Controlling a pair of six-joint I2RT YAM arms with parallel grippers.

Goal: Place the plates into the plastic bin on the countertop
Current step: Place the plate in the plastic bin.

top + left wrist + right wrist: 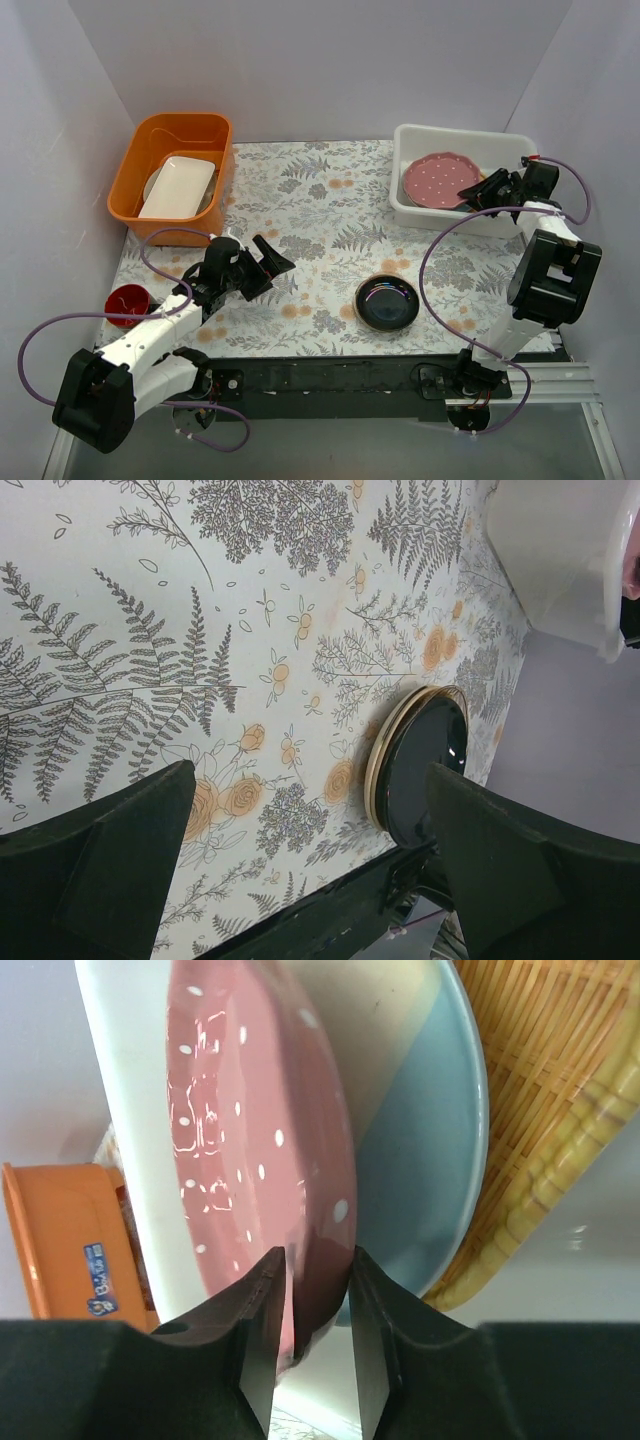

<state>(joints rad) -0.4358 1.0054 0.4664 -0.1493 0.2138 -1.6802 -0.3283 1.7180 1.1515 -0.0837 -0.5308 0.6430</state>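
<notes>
Closest to us, at the near edge, sits the black mounting rail that carries both arms. Starting from the left, we see a small red round piece at the edge of the patterned countertop. Behind it is the orange tub, which holds a white rectangular dish. Next comes the left gripper, low over the countertop with its jaws spread wide and nothing between them. Its wrist view looks across the fern print toward the black plate. We find that black plate lying flat on the countertop near the front edge, right of centre, with a gold rim showing beneath it. It is well apart from both grippers. Further right, at the back, the plastic bin holds the pink dotted plate. This plate lies over a cream-and-blue plate, with a woven straw-coloured piece under that. The right gripper reaches into the bin and is opening around the near rim of the pink dotted plate, one finger on each face.
</notes>
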